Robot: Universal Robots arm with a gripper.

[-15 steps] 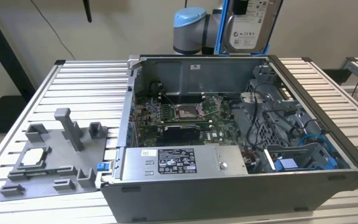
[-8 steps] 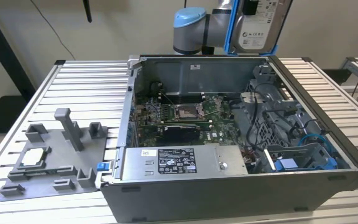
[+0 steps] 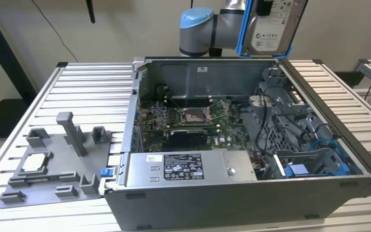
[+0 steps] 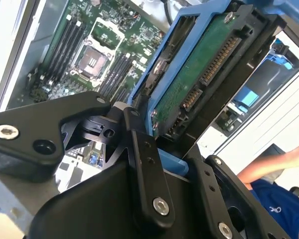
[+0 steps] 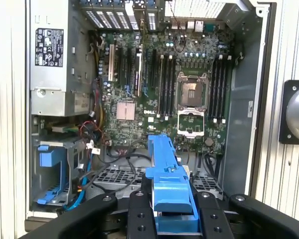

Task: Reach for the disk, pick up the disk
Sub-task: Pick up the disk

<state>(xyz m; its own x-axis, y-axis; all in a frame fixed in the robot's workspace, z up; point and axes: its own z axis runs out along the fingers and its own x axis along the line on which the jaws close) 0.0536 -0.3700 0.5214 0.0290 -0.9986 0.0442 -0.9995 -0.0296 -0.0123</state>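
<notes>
Tool (image 5: pixel 172 216) clamped on the disk (image 3: pixel 272 26), holding it upright above the open computer case (image 3: pixel 340 159).

Gripper (image 5: pixel 170 219) clamped (arm raised) — aloft

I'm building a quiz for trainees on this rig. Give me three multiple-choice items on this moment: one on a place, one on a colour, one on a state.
1. Where is the disk?
A. lying on the grey fixture
B. held up above the open computer case
C. seated in the case's drive bay

2. What colour is the bracket framing the disk?
A. red
B. yellow
C. blue

3. What is the claw doing?
A. shut on the disk
B. open beside the disk
C. resting on the table

Answers:
1 B, the exterior view shows it in the air over the case's back wall.
2 C, bright blue in all views.
3 A, both wrist views show the fingers clamped on the bracket.
</notes>
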